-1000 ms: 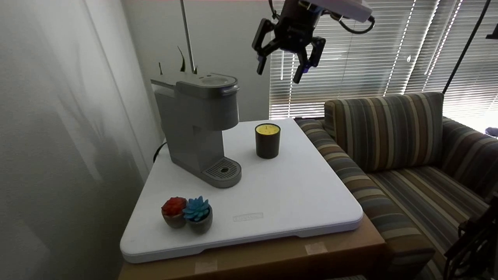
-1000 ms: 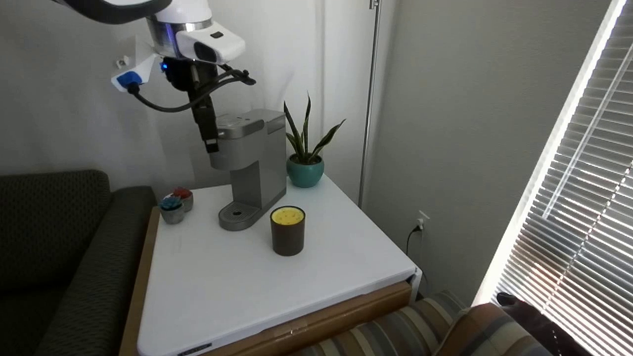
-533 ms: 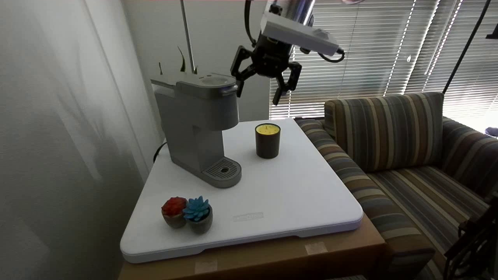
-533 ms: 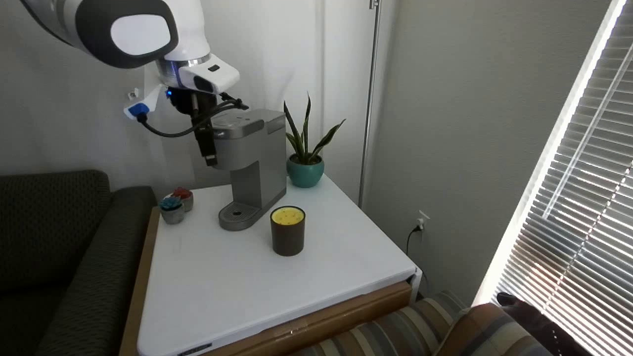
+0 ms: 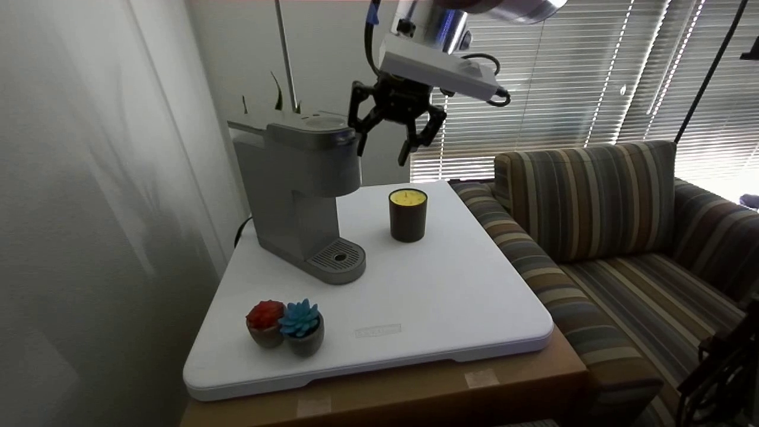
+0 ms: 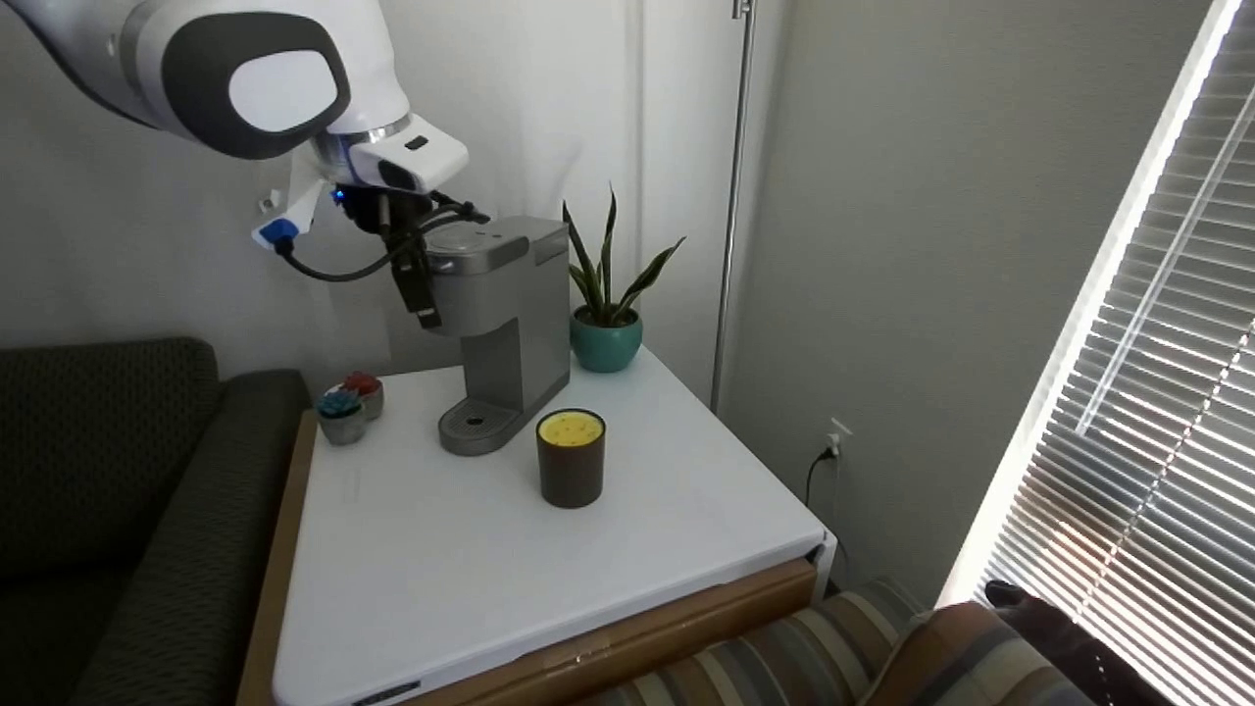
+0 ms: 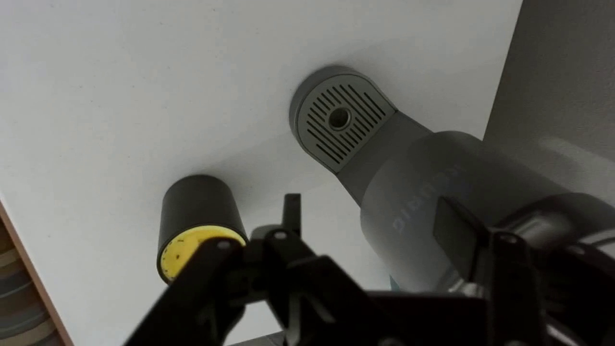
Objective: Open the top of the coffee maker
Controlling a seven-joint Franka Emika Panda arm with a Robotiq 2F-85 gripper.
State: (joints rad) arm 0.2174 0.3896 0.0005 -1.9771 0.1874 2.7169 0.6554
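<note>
The grey coffee maker (image 5: 270, 196) stands upright on the white table; it also shows in an exterior view (image 6: 544, 319) and in the wrist view (image 7: 408, 226). Its top (image 5: 320, 123) lies flat and shut in both exterior views (image 6: 469, 243). My gripper (image 5: 382, 153) is open and points down at the front of the machine's head. One finger (image 5: 358, 144) is at the head's front edge, just below the top, seemingly touching it. In the wrist view the gripper (image 7: 375, 223) has nothing between its fingers, and one finger overlaps the head. Part of the top's front edge is hidden behind that finger.
A dark candle jar (image 5: 408, 219) stands on the white table (image 5: 450, 296) beside the machine. Small red (image 5: 265, 320) and blue (image 5: 300, 323) succulents sit near the table's edge. A teal-potted plant (image 6: 605, 343) stands behind the machine. A striped sofa (image 5: 593, 201) adjoins the table.
My open gripper has come down and toward the coffee maker, now at its head's front. Since half a second ago the machine has shifted slightly backward. The top stays shut.
</note>
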